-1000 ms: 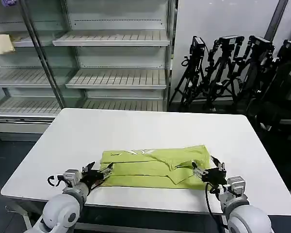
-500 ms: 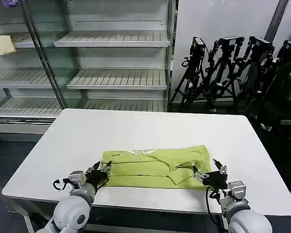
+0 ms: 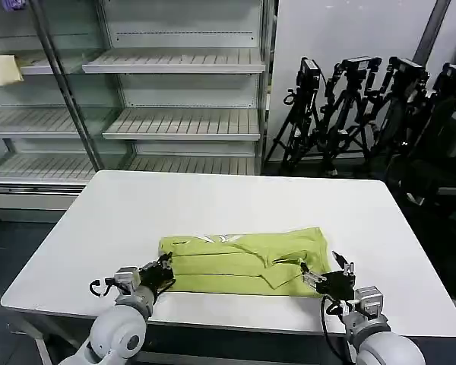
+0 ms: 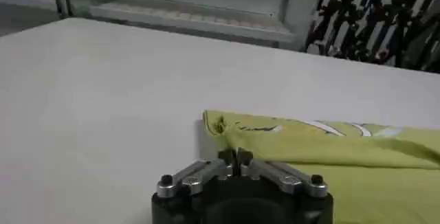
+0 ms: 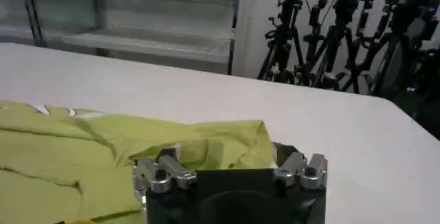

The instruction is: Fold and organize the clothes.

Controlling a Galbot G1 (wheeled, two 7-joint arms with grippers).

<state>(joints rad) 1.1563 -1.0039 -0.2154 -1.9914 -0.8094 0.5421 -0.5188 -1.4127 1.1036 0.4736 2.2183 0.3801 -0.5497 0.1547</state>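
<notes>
Claws point(image 3: 164, 272) point(image 3: 322, 277) low, flanking T-shirt point(image 3: 243, 261) ends.

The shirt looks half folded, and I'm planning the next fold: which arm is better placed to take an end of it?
Probably the left. The left gripper sits shut at the T-shirt's near-left corner on the table, while the right gripper, jaws open, sits just off its right end.

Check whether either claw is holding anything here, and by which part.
The left claw is shut on the T-shirt's near-left corner, gripping it. The right claw is open at the shirt's near-right corner, so it holds nothing.
</notes>
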